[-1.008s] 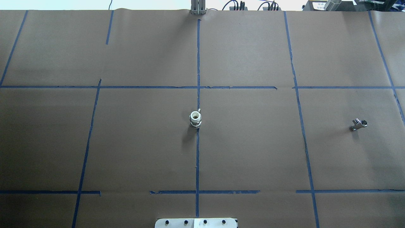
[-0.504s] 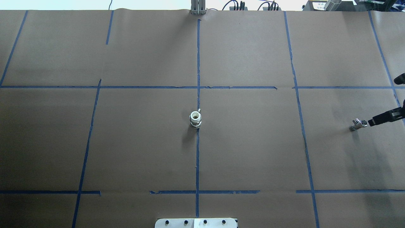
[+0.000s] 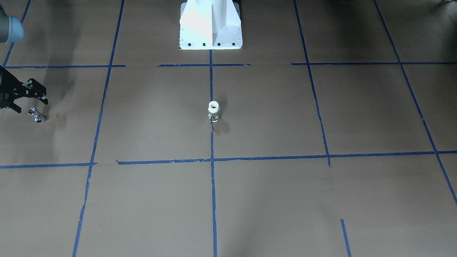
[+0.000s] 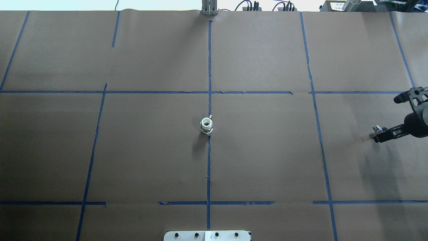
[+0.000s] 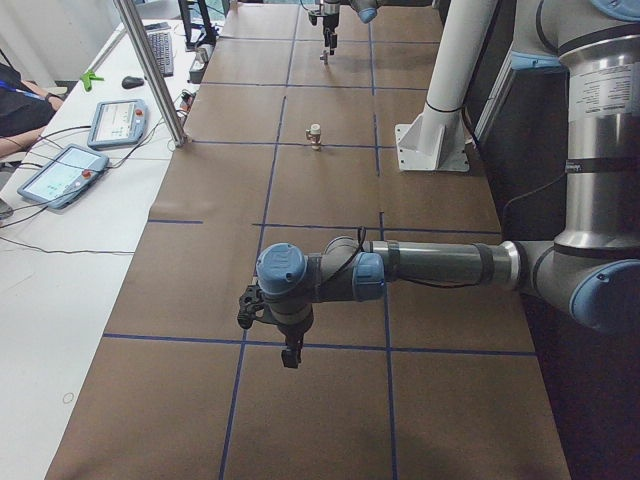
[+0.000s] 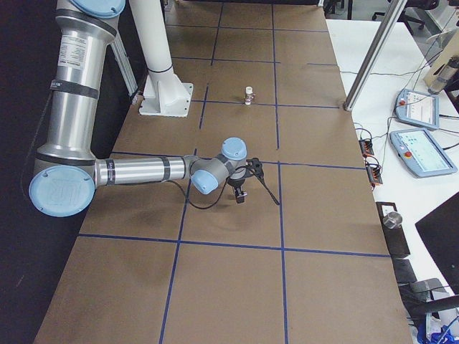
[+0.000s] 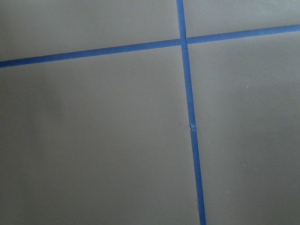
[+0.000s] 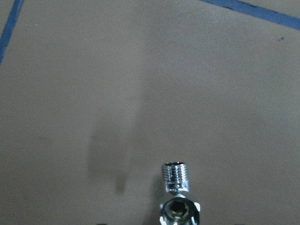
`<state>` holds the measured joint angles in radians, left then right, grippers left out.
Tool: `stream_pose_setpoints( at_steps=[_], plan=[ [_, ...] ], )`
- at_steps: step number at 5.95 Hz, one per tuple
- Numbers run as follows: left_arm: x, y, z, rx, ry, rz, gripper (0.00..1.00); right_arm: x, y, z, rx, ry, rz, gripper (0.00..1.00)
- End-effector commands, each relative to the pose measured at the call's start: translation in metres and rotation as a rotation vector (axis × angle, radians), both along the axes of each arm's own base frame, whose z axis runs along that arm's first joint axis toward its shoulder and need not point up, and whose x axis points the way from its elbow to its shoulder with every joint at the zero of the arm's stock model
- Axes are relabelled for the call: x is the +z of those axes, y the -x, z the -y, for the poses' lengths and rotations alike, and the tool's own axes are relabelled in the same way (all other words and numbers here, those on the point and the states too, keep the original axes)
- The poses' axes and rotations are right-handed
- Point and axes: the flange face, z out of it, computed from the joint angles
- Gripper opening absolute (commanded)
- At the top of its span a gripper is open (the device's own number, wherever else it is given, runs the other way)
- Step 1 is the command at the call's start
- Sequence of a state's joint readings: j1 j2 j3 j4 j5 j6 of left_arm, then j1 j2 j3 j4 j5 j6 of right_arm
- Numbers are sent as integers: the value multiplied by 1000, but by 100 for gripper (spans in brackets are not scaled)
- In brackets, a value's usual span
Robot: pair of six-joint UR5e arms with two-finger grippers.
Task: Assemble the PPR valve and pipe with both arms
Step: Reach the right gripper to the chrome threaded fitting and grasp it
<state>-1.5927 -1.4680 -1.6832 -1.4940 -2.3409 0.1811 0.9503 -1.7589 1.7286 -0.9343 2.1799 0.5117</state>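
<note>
A white PPR fitting with a metal nut (image 4: 206, 126) stands upright at the table's centre, also in the front view (image 3: 213, 111). A small chrome valve (image 4: 377, 130) lies at the far right; in the right wrist view its threaded end (image 8: 176, 176) points away from the camera. My right gripper (image 4: 390, 117) is open wide just above the valve, one finger (image 4: 383, 135) over it and not closed on it. My left gripper (image 5: 291, 352) shows only in the exterior left view, low over bare paper far from both parts; I cannot tell if it is open.
Brown paper with blue tape lines (image 4: 209, 167) covers the table. The white pedestal (image 3: 210, 25) stands at the robot's side of the table. A metal post (image 5: 150, 70) and tablets (image 5: 118, 120) sit along the operators' side.
My right gripper has come in from the right edge of the overhead view and moved over the chrome valve. The fitting and the valve have not moved.
</note>
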Motion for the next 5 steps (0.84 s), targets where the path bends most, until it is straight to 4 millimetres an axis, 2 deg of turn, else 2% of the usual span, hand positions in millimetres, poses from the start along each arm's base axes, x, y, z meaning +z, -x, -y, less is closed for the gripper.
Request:
stream_pose_setpoints(
  at_steps=[1, 2, 3, 4, 5],
  plan=[
    [0, 0, 0, -1, 0, -1, 100, 5, 8, 7, -30, -33, -12, 82],
    [-1, 0, 0, -1, -1, 0, 100, 3, 11, 13, -27, -40, -11, 80],
    [-1, 0, 0, -1, -1, 0, 100, 4, 10, 13, -26, -37, -13, 66],
    [-1, 0, 0, -2, 0, 0, 100, 5, 9, 12, -24, -37, -13, 32],
    [-1, 0, 0, -7, 3, 0, 100, 7, 6, 9, -23, -32, -16, 5]
  ],
)
